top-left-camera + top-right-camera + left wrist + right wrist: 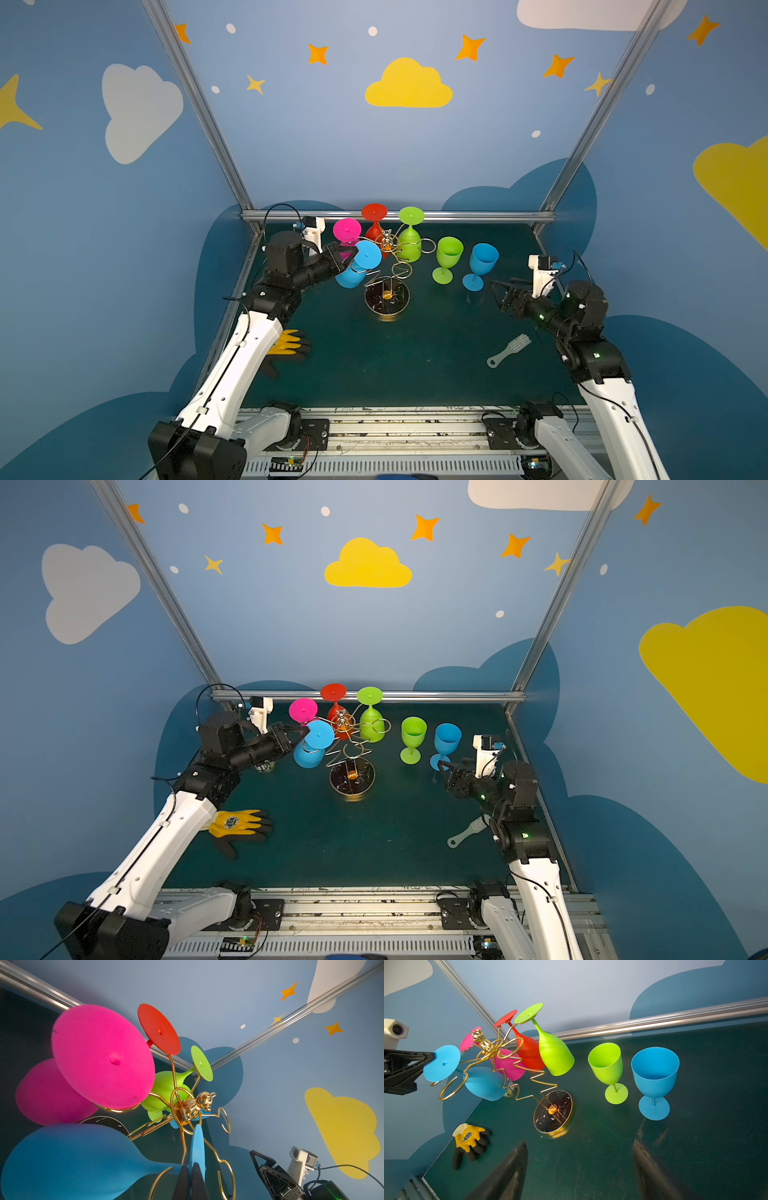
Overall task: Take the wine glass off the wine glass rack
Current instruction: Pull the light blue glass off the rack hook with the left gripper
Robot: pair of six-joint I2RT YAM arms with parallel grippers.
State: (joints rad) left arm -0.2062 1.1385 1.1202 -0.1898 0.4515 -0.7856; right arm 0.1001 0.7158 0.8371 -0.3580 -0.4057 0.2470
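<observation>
rack (376,301): gold wire, mid surface (415,353) | hung upside down on it: pink glass (347,229), red glass (374,212), green glass (409,245) | blue glass (483,1082): bowl-down at rack's edge, foot pinched in left claw (353,255) | right claw (579,1145): wide, holding nothing | green cup (605,1064), blue cup (654,1072): upright, empty

The wine glass rack (395,305) stands just below the centre of both top views. It is gold wire, with a zigzag post rising from a round, dark, marbled base. Curled loop arms fan out from a hub topped by a small gold figure.

The blue wine glass (351,276) hangs upside down on the rack's left-hand arm. Its bowl is low and tilted toward the left of the frame, and its flat round foot is on top. Its stem runs through the loop, but I cannot tell whether the foot touches the wire.

My left gripper (353,254) is pinched onto the rim of that foot.
</observation>
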